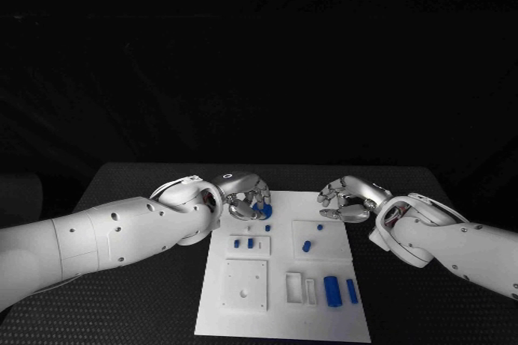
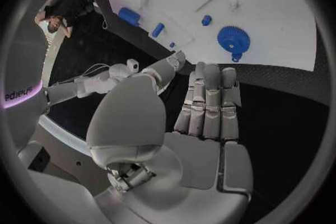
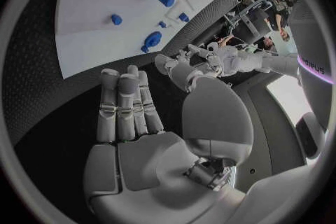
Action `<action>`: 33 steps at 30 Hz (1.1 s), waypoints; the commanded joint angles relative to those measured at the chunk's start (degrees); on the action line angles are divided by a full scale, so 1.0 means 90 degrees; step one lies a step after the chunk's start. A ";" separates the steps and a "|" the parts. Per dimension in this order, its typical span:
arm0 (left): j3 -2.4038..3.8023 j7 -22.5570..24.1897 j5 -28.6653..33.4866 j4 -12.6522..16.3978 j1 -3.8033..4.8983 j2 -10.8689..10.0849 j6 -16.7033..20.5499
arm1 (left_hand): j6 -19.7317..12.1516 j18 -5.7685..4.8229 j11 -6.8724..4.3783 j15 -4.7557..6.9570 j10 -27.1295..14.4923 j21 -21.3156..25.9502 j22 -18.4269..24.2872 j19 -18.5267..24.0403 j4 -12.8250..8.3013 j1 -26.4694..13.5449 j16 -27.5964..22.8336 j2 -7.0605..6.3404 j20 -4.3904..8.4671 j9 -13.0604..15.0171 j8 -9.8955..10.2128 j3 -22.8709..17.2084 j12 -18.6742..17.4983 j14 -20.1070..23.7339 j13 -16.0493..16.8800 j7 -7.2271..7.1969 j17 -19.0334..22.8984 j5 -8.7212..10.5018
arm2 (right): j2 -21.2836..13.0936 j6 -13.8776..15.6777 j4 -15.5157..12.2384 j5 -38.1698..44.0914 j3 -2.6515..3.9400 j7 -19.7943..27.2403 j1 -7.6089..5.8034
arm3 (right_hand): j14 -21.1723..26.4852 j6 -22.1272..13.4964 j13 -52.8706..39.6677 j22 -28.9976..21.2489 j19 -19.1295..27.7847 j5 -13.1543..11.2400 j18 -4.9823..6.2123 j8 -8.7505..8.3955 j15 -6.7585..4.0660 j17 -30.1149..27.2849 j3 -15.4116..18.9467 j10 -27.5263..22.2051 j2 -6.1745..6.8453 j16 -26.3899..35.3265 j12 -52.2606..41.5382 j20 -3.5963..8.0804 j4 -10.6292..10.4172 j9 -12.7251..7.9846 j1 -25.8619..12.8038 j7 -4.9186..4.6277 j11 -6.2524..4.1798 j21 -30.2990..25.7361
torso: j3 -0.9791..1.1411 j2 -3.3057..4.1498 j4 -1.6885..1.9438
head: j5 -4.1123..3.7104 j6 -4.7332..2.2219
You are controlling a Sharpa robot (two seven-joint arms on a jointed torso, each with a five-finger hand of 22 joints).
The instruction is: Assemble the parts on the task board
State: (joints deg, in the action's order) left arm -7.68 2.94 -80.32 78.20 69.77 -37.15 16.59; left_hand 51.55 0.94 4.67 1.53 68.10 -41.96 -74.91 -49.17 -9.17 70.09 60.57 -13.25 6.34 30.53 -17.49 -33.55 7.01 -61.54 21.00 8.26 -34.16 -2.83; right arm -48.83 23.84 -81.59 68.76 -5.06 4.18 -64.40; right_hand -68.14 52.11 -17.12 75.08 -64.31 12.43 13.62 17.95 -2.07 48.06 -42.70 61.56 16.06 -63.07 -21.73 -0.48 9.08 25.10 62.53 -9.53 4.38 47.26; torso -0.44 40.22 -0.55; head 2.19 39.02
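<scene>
Blue gear [image 2: 233, 39] sits near the far edge of the white task board [image 1: 283, 319], my left hand [image 1: 244, 196] hovering just over it and right hand [image 1: 347, 199] nearby, both sets of fingers apart and empty, so next I'm guessing I grab it.

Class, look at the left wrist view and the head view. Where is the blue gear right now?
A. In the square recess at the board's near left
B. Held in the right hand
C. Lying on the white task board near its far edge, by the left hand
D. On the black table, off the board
C: the blue gear lies on the white task board just beyond the left hand, whose fingers hold nothing.
</scene>
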 commanded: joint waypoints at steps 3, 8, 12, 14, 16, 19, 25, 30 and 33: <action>-0.0029 -0.0134 -0.1065 -0.0205 0.0017 0.0281 -0.0518 | 0.0020 0.0163 0.0025 -0.0007 -0.0083 -0.0048 -0.0146 -0.0069 -0.0046 0.0031 0.0052 -0.0050 0.0106 -0.0010 -0.0016 -0.0013 -0.0084 -0.0055 -0.0031 -0.0019 0.0002 -0.0015 | 0.0043 0.0021 0.0043 -0.0211 0.0011 0.0112 -0.0018 | 0.0025 -0.0033 0.0008 0.0075 -0.0007 0.0025 0.0153 0.0023 0.0006 -0.0007 0.0003 0.0036 -0.0071 -0.0041 0.0019 0.0028 -0.0027 -0.0011 -0.0018 -0.0006 0.0001 -0.0019 | -0.0006 0.0007 0.0001 | -0.0005 -0.0005; -0.0164 -0.0111 -0.1245 -0.0458 0.0010 0.0534 -0.0550 | 0.0023 0.0188 0.0034 -0.0016 -0.0084 -0.0074 -0.0147 -0.0070 -0.0071 0.0068 0.0061 0.0003 0.0089 -0.0028 0.0003 -0.0036 -0.0109 -0.0060 -0.0050 -0.0100 0.0008 -0.0019 | 0.0070 0.0051 0.0054 -0.0223 0.0028 0.0125 -0.0025 | 0.0024 -0.0035 0.0009 0.0076 -0.0008 0.0027 0.0153 0.0022 0.0006 -0.0007 0.0003 0.0035 -0.0074 -0.0042 0.0020 0.0028 -0.0029 -0.0012 -0.0021 -0.0007 0.0001 -0.0019 | -0.0008 0.0009 0.0000 | -0.0003 -0.0011; -0.0233 -0.0096 -0.1309 -0.0606 -0.0005 0.0658 -0.0570 | 0.0042 0.0204 0.0029 -0.0011 -0.0078 -0.0099 -0.0150 -0.0082 -0.0104 0.0111 0.0089 0.0041 0.0091 -0.0037 0.0010 -0.0055 -0.0120 -0.0083 -0.0060 -0.0093 0.0001 -0.0027 | 0.0086 0.0056 0.0055 -0.0224 0.0037 0.0133 -0.0028 | 0.0024 -0.0036 0.0010 0.0076 -0.0009 0.0028 0.0153 0.0022 0.0007 -0.0007 0.0003 0.0035 -0.0076 -0.0042 0.0020 0.0028 -0.0029 -0.0012 -0.0022 -0.0007 0.0001 -0.0019 | -0.0011 0.0009 -0.0004 | 0.0001 -0.0005; -0.0250 -0.0091 -0.1312 -0.0638 -0.0015 0.0700 -0.0581 | 0.0056 0.0207 0.0029 -0.0011 -0.0076 -0.0107 -0.0151 -0.0085 -0.0112 0.0118 0.0095 0.0049 0.0090 -0.0038 0.0009 -0.0058 -0.0124 -0.0086 -0.0063 -0.0085 0.0000 -0.0029 | 0.0079 0.0060 0.0037 -0.0224 0.0044 0.0131 -0.0036 | 0.0024 -0.0037 0.0010 0.0076 -0.0009 0.0029 0.0153 0.0021 0.0007 -0.0007 0.0003 0.0034 -0.0077 -0.0043 0.0020 0.0029 -0.0030 -0.0012 -0.0022 -0.0007 0.0001 -0.0019 | -0.0011 0.0012 -0.0001 | -0.0007 0.0001; -0.0261 -0.0084 -0.1359 -0.0696 -0.0045 0.0770 -0.0609 | 0.0082 0.0210 0.0030 -0.0011 -0.0074 -0.0118 -0.0151 -0.0086 -0.0121 0.0120 0.0104 0.0059 0.0088 -0.0039 0.0004 -0.0060 -0.0129 -0.0088 -0.0068 -0.0070 -0.0001 -0.0030 | 0.0088 0.0060 0.0039 -0.0224 0.0051 0.0134 -0.0039 | 0.0024 -0.0037 0.0010 0.0076 -0.0010 0.0031 0.0153 0.0021 0.0007 -0.0008 0.0004 0.0034 -0.0079 -0.0043 0.0021 0.0029 -0.0030 -0.0013 -0.0023 -0.0008 0.0001 -0.0019 | -0.0010 0.0019 0.0003 | -0.0011 -0.0002; -0.0271 -0.0093 -0.1410 -0.0767 -0.0078 0.0840 -0.0615 | 0.0105 0.0213 0.0029 -0.0011 -0.0069 -0.0131 -0.0152 -0.0089 -0.0131 0.0123 0.0116 0.0072 0.0087 -0.0041 0.0002 -0.0062 -0.0133 -0.0092 -0.0073 -0.0058 -0.0004 -0.0031 | 0.0090 0.0063 0.0029 -0.0224 0.0062 0.0138 -0.0042 | 0.0023 -0.0038 0.0011 0.0076 -0.0011 0.0032 0.0153 0.0021 0.0007 -0.0008 0.0004 0.0033 -0.0079 -0.0044 0.0021 0.0029 -0.0030 -0.0013 -0.0023 -0.0008 0.0001 -0.0019 | -0.0010 0.0026 0.0003 | -0.0017 0.0009; -0.0277 -0.0107 -0.1440 -0.0943 -0.0127 0.0948 -0.0645 | 0.0123 0.0221 0.0027 -0.0008 -0.0068 -0.0156 -0.0153 -0.0099 -0.0154 0.0134 0.0147 0.0091 0.0089 -0.0050 0.0010 -0.0068 -0.0145 -0.0106 -0.0082 -0.0041 -0.0013 -0.0034 | 0.0091 0.0058 0.0004 -0.0224 0.0076 0.0138 -0.0047 | 0.0023 -0.0039 0.0012 0.0077 -0.0012 0.0036 0.0153 0.0021 0.0007 -0.0009 0.0005 0.0033 -0.0081 -0.0045 0.0021 0.0029 -0.0028 -0.0014 -0.0023 -0.0008 0.0002 -0.0019 | -0.0015 0.0038 -0.0001 | -0.0020 0.0018; -0.0279 -0.0110 -0.1482 -0.1067 -0.0149 0.1004 -0.0644 | 0.0131 0.0227 0.0027 -0.0007 -0.0070 -0.0179 -0.0154 -0.0108 -0.0169 0.0141 0.0174 0.0105 0.0090 -0.0058 0.0020 -0.0074 -0.0155 -0.0115 -0.0089 -0.0025 -0.0022 -0.0036 | 0.0091 0.0056 -0.0011 -0.0224 0.0081 0.0137 -0.0050 | 0.0022 -0.0040 0.0012 0.0077 -0.0012 0.0038 0.0153 0.0020 0.0007 -0.0009 0.0005 0.0032 -0.0084 -0.0046 0.0022 0.0030 -0.0028 -0.0014 -0.0023 -0.0008 0.0002 -0.0020 | -0.0012 0.0028 0.0005 | -0.0029 0.0029; -0.0281 -0.0096 -0.1483 -0.1143 -0.0183 0.1045 -0.0647 | 0.0132 0.0228 0.0026 -0.0007 -0.0069 -0.0180 -0.0154 -0.0108 -0.0170 0.0141 0.0176 0.0107 0.0090 -0.0059 0.0020 -0.0074 -0.0155 -0.0115 -0.0090 -0.0024 -0.0022 -0.0036 | 0.0089 0.0053 -0.0023 -0.0224 0.0083 0.0137 -0.0052 | 0.0022 -0.0040 0.0012 0.0077 -0.0013 0.0038 0.0153 0.0020 0.0007 -0.0009 0.0005 0.0032 -0.0084 -0.0046 0.0022 0.0030 -0.0028 -0.0014 -0.0023 -0.0008 0.0002 -0.0020 | -0.0013 0.0025 0.0006 | -0.0032 0.0043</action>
State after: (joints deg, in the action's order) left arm -10.21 1.96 -92.76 68.07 68.27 -27.97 11.48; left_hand 52.50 2.20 5.10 1.42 67.26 -43.27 -74.93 -49.89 -10.48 70.87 61.90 -12.51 6.44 30.07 -17.48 -34.22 5.92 -62.25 20.24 7.96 -34.30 -2.83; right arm -48.05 24.30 -81.65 66.86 -4.35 4.81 -64.85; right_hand -68.30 52.05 -17.06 75.05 -64.39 12.43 13.63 17.95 -2.05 48.05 -42.70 61.50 15.82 -63.31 -21.73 -0.61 9.08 25.06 62.29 -9.59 4.20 47.28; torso -0.57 40.51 -0.51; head 1.93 39.31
